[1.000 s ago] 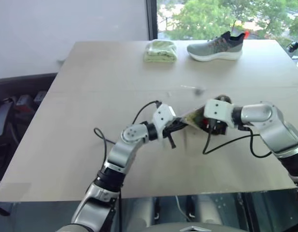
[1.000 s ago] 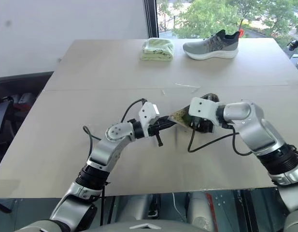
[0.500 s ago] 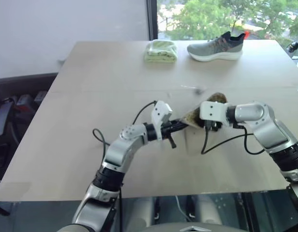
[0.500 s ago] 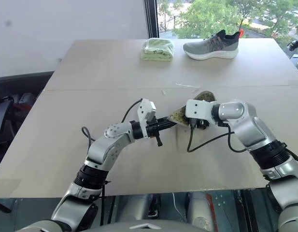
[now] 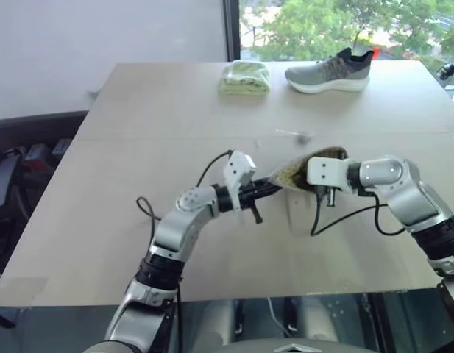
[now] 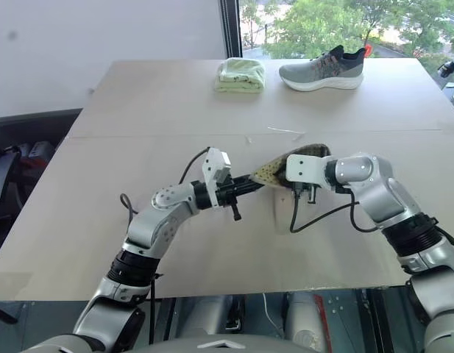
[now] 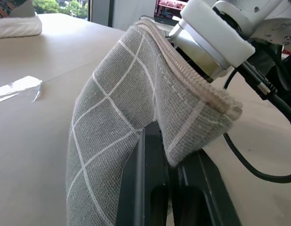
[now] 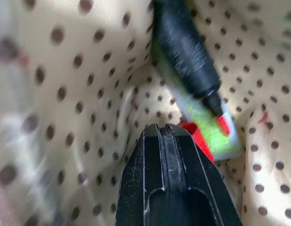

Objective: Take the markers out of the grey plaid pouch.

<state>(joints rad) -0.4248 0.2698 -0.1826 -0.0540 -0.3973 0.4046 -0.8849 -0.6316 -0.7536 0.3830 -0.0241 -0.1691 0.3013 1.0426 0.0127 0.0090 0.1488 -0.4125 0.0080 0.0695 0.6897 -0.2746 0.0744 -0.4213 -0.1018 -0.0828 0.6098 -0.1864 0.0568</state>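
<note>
The grey plaid pouch (image 5: 294,170) hangs above the table's middle, and my left gripper (image 5: 274,188) is shut on its zipped edge (image 7: 183,70). My right hand (image 5: 324,173) reaches into the pouch's open mouth from the right. Inside, against the yellowish dotted lining, my right gripper (image 8: 158,129) is shut. Its tips lie against a short red marker (image 8: 200,142), and I cannot tell if that marker is pinched. Beside it lie a bright green marker (image 8: 209,126) and a thin dark marker (image 8: 183,47) with a red end.
A grey shoe (image 5: 331,70) and a folded light green cloth (image 5: 245,77) sit at the table's far edge. A scrap of clear wrapper (image 5: 293,134) lies just behind the pouch. Black cables trail from both wrists.
My right gripper has closed from wide open while inside the pouch. The pouch's mouth has lifted and shifted slightly. My left gripper keeps its hold.
</note>
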